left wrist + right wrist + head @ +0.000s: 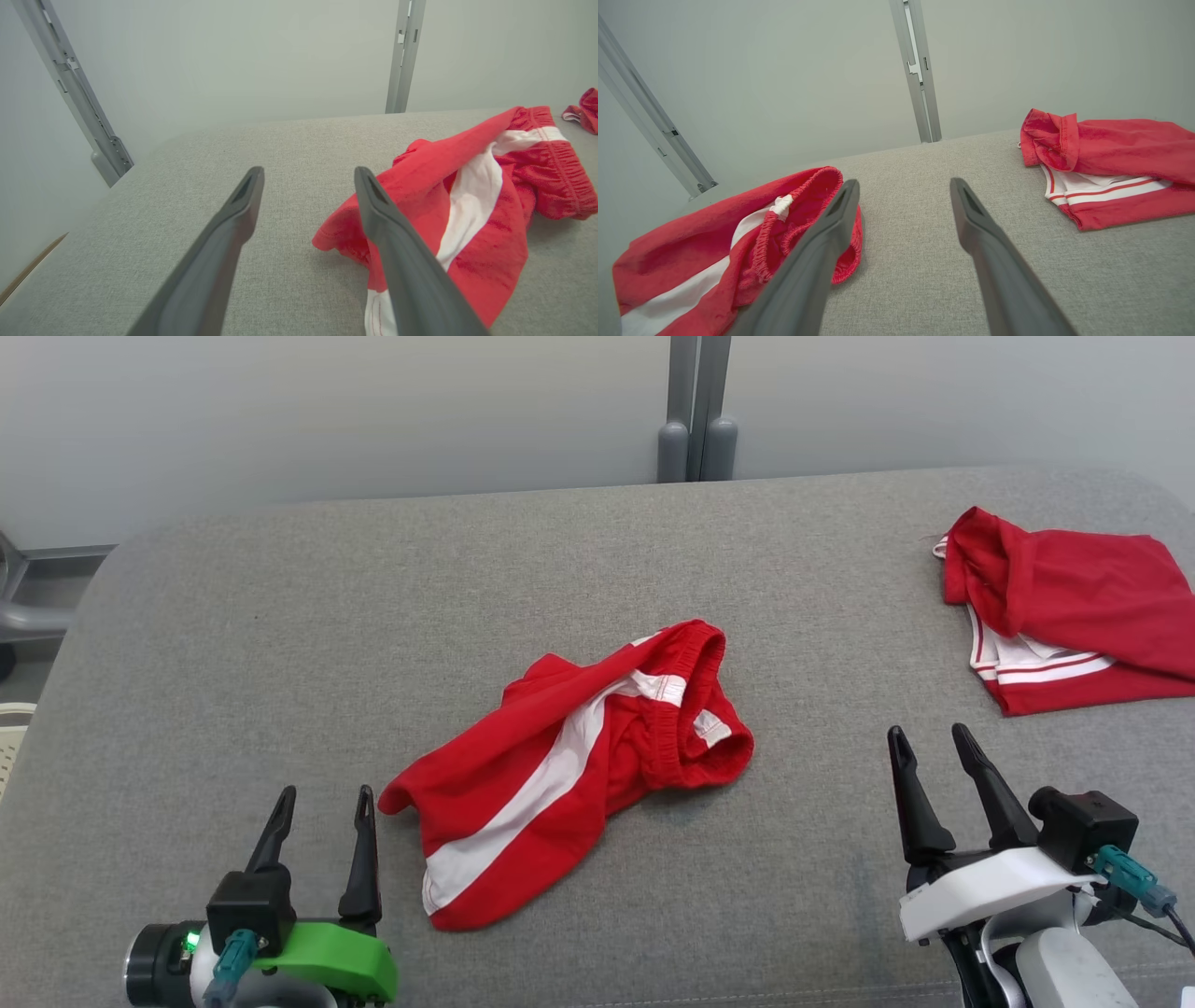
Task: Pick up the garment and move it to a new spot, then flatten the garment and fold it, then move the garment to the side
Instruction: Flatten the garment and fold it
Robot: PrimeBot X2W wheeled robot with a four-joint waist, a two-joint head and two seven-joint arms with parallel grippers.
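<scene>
- Shorts (569,775) lie crumpled mid-surface (280,616), between the two arms. Waistband (695,709) is bunched at the far right end, and one leg runs down-left to the hem (439,887).
- Left pincer (324,793): fingers apart, empty, just beside the leg's left corner and not touching it.
- Right pincer (929,733): fingers apart, empty, well clear to the right of the waistband.
- Second red garment (1074,607) is folded at the far right. Leave it alone.
- My read: the shorts look placed, so flattening comes next.
- Take two opposite ends: left on the hem corner, right on the waistband edge.
- Pinch a single layer at the edge. The waistband is rolled over itself, so a deep bite would grab both sides.
- Come in low with the fingers near flat so the lower finger slides under the cloth.
- Pull the ends apart along the white stripe, lift slightly, then lay the shorts down.
- Risk: the second leg looks tucked underneath, and I can't tell how it's folded. It will likely need a separate tug.
- Keep the right arm's path short of the other garment.
</scene>
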